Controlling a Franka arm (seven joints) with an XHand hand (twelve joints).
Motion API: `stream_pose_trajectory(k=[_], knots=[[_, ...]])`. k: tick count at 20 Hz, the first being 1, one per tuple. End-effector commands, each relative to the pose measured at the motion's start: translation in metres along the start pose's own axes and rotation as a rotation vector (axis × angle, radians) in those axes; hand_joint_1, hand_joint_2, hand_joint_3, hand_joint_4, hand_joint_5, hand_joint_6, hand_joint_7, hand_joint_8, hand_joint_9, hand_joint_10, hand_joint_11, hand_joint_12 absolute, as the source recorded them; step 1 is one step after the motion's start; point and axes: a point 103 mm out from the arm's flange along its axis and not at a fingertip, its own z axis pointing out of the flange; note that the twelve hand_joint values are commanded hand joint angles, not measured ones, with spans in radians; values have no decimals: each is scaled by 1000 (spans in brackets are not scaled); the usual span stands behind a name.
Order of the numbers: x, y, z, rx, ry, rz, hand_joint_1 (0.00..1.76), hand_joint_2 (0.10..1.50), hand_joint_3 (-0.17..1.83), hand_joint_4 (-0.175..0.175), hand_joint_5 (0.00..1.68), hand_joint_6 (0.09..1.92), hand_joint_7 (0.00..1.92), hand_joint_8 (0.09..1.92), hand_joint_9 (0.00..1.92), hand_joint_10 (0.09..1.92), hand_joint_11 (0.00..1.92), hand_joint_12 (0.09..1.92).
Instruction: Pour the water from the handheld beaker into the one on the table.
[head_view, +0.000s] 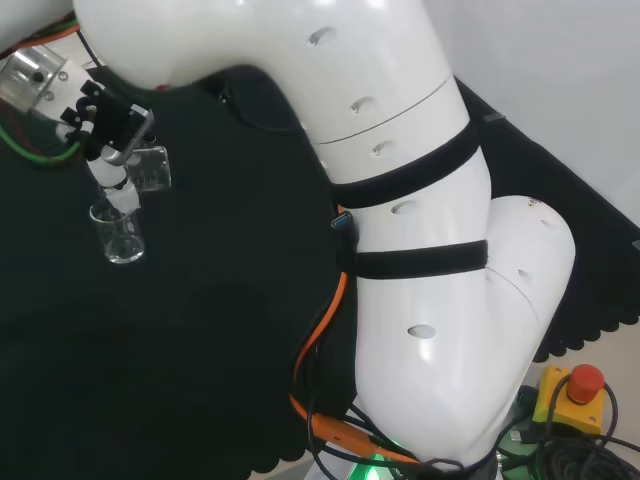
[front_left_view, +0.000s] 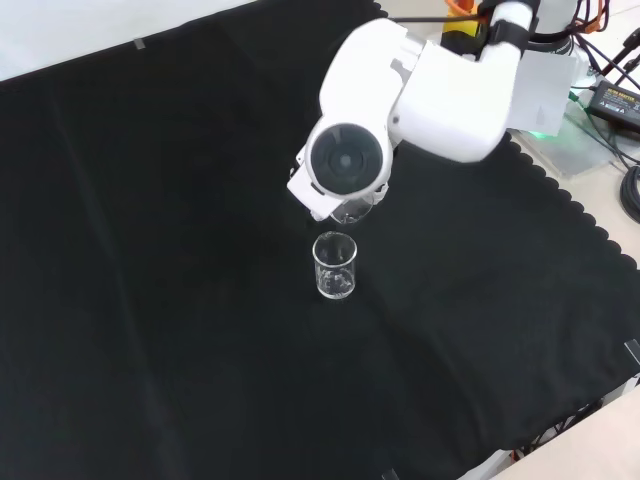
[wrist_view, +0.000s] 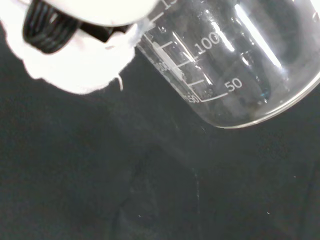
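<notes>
Black cloth (front_left_view: 180, 300) covers the worktop, its scalloped edge running along the right side in the front view, with pale bare surface beyond it. Near the cloth's middle a clear glass beaker (front_left_view: 334, 266) stands upright; whether it holds water cannot be told. Just above it in the front view, a second beaker (head_view: 149, 168) is grasped by the hand (head_view: 105, 130), whose fingers curl round its wall, and is tilted over the standing one. In the head view the held beaker hangs just above and to the right of the standing one's rim, apart from it. The wrist view brings the held beaker's wall close: white graduation lines with a printed scale, and a rounded base edge over dark cloth. A white arm link with a round grey cap (front_left_view: 345, 160) stands in front of the hand in the front view. At the head view's lower right a yellow box with a red button (head_view: 575, 392) sits beside cables.
</notes>
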Motion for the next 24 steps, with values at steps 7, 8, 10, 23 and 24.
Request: stream_pose_trajectory(k=[7,8,10,23,24], knots=[[-28,-1,14,-128,277,-83,1142,678,666,74,1223,768,1727,87,1621,157,1281,814],[-33,0,17,-154,314,-81,1142,678,666,75,1223,768,1727,87,1621,157,1281,814],[-42,1,22,-176,362,-84,1142,678,666,75,1223,768,1727,87,1620,157,1276,812],[-79,7,60,-277,553,-135,1140,678,666,83,1222,770,1726,87,1615,159,1249,813],[-81,8,63,-280,563,-139,1140,678,666,83,1222,770,1726,87,1615,159,1249,814]])
